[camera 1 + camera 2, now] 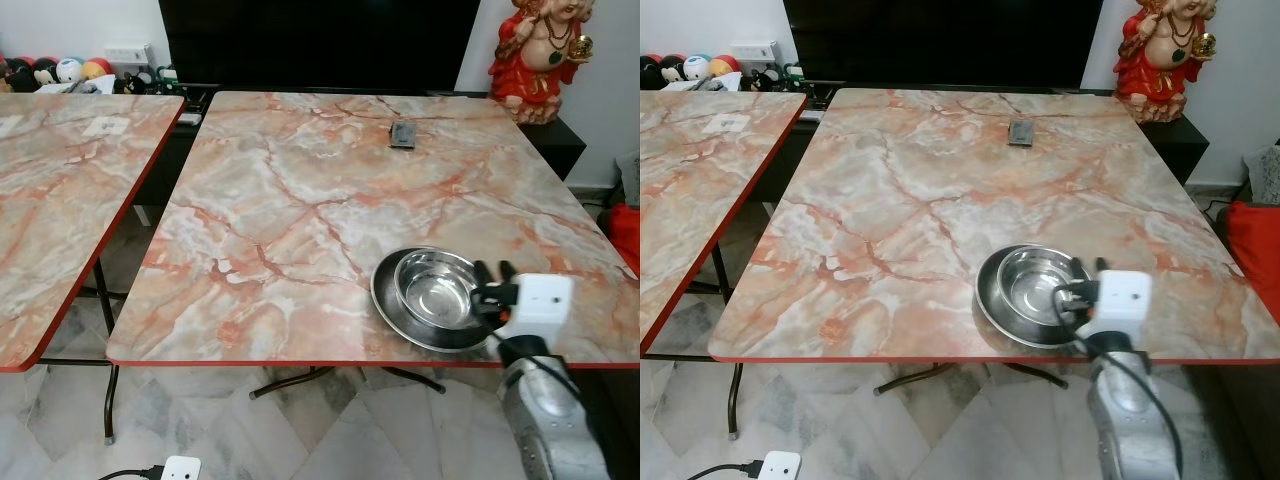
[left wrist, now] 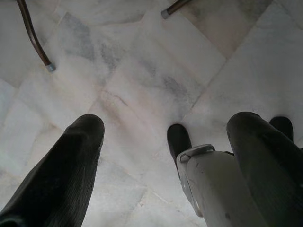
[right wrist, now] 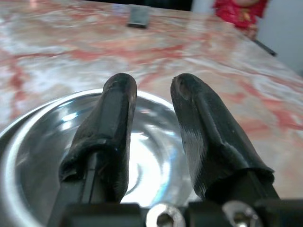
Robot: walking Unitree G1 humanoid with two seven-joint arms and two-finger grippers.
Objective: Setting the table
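A: Where is the steel bowl (image 1: 437,289)?
B: Nested in the steel plate (image 1: 392,307) near the marble table's (image 1: 300,200) front edge; my right gripper (image 3: 152,94), fingers parted, holds nothing.
A: Left gripper (image 2: 165,137)?
B: Open, idle above the floor.
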